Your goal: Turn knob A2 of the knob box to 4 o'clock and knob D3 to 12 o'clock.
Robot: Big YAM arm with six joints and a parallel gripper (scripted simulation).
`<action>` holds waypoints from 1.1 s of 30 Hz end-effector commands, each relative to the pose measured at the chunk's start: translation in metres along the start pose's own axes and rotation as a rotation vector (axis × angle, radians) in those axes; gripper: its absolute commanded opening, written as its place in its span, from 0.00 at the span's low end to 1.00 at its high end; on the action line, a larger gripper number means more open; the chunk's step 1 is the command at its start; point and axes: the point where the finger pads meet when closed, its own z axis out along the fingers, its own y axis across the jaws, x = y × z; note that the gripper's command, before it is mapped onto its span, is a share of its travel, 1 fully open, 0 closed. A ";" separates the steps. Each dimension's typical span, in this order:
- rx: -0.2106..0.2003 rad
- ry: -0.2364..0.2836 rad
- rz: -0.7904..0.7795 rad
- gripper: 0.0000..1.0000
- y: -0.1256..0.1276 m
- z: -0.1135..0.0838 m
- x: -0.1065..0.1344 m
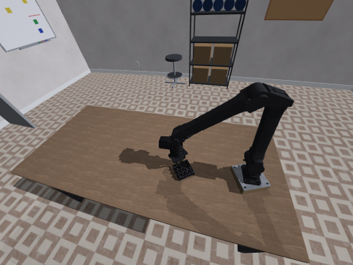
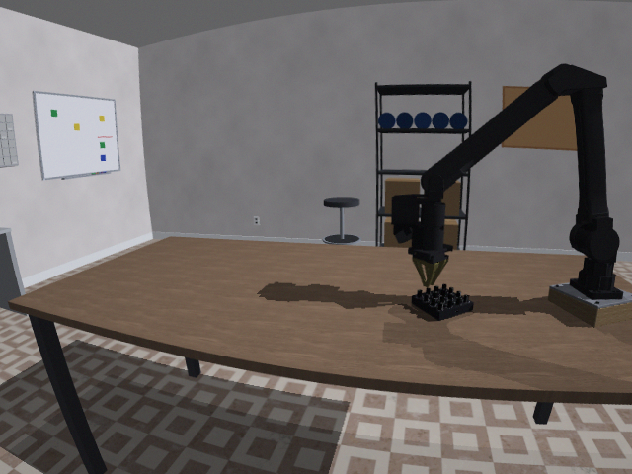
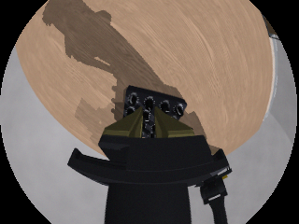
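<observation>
The knob box (image 1: 183, 169) is a small black square box with several black knobs, standing on the wooden table near the arm's base. It also shows in the exterior view (image 2: 441, 301) and in the wrist view (image 3: 152, 105). My gripper (image 1: 178, 160) points straight down over the box's far left part, with its olive fingertips (image 2: 430, 282) just above the knob tops. The fingers stand a narrow gap apart, and in the wrist view (image 3: 149, 121) a knob shows through the gap. Nothing is held. The knob names and white lines are too small to read.
The arm's base plate (image 1: 250, 179) is bolted to the table to the right of the box. The arm's shadow falls across the table to the left. A shelf (image 1: 216, 42) and a stool (image 1: 174, 68) stand far behind the table.
</observation>
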 end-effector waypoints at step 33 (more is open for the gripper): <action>-0.019 -0.018 0.007 0.18 0.001 -0.004 -0.005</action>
